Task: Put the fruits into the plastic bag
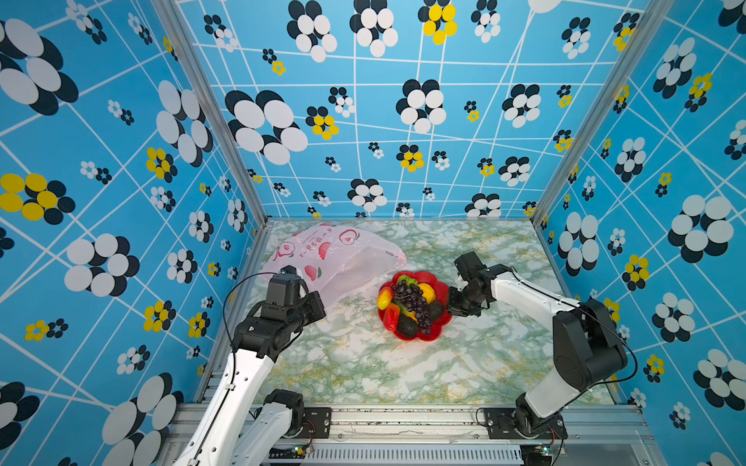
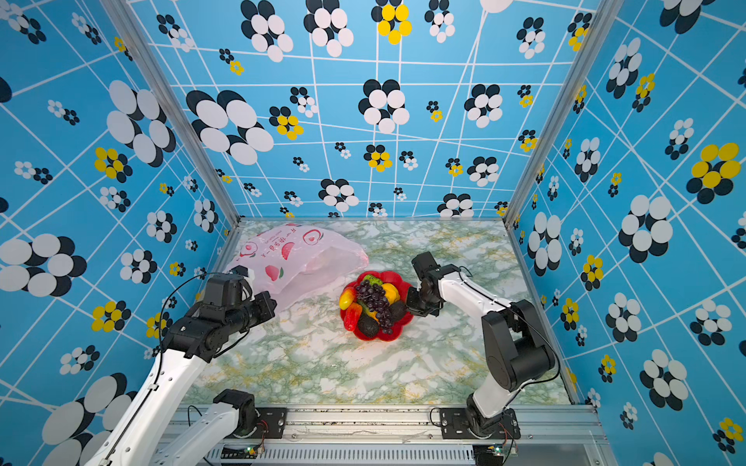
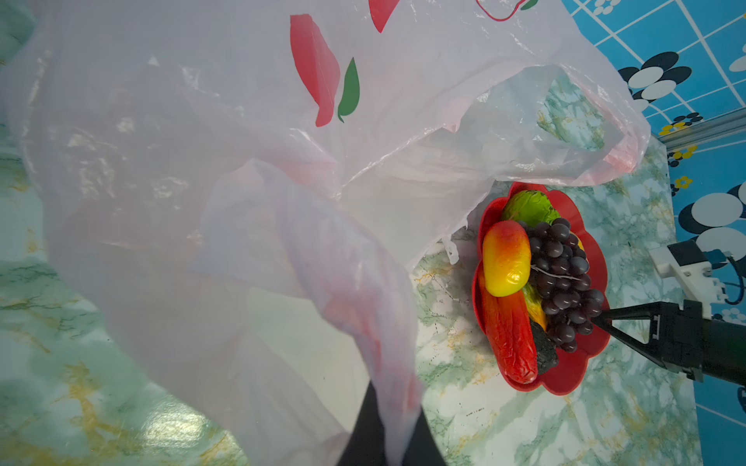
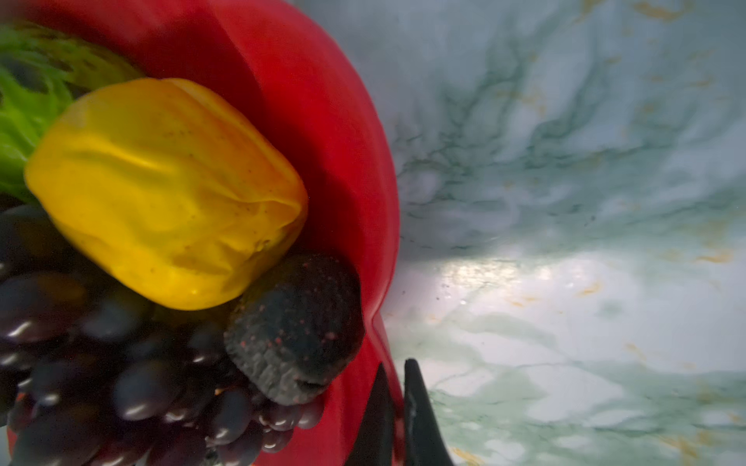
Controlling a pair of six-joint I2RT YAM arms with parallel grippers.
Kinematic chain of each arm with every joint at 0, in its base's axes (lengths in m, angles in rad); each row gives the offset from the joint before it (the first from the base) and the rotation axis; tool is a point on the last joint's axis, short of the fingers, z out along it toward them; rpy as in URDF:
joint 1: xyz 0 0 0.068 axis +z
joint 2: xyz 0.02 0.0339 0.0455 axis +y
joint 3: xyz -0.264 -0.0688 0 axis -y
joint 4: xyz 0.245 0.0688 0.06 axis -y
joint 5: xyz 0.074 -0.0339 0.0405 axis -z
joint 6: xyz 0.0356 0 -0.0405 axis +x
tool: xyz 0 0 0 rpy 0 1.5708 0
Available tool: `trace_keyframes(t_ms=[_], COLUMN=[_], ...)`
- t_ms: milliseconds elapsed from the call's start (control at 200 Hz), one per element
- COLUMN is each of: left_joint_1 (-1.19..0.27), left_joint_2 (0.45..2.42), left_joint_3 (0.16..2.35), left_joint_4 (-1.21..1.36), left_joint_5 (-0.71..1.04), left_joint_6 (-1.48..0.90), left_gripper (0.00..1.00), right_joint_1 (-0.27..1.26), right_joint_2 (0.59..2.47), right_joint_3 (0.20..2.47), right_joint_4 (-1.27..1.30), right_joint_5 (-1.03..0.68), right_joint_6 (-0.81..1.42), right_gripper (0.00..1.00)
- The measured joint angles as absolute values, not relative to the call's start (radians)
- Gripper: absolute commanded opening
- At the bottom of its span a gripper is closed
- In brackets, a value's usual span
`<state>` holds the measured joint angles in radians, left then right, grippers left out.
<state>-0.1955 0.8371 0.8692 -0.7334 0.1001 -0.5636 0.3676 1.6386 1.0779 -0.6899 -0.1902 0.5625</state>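
Your left claw (image 3: 387,419) is gripping the plastic bag (image 1: 343,258) by its edge | your right claw (image 4: 397,395) is pinching shut on the red dish (image 1: 428,337) rim | the fruits (image 1: 411,302) are sitting piled in the dish, beside the bag.

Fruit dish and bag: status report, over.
Left gripper jaws shut on plastic bag edge. Right gripper jaws shut on red flower-shaped dish rim. Fruits all piled in dish, none seen in bag. Nothing between dish and bag mouth.
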Motion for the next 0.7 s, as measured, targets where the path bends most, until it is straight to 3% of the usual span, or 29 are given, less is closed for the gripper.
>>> trace_keyframes(t_ms=[305,545,700], left_joint_1=[-0.200,-0.207,-0.226], left_joint_2=[0.854,0.854,0.854], left_joint_3=[0.869,0.869,0.869], left_joint_4=[-0.719,-0.690,-0.675], left_joint_5=[0.096,0.088,0.061], left_joint_6=[-0.564,-0.563,-0.545], left_gripper=[0.07,0.07,0.09], right_joint_1=[0.283,0.295,0.484], right_joint_2=[1.573,1.457,1.512], right_joint_3=[1.066,1.266,1.605], right_joint_4=[-0.815,-1.023,-1.124], right_joint_5=[-0.109,-0.050,-0.015], right_joint_6=[0.488,0.557,0.694], right_gripper=[0.57,0.68,0.72])
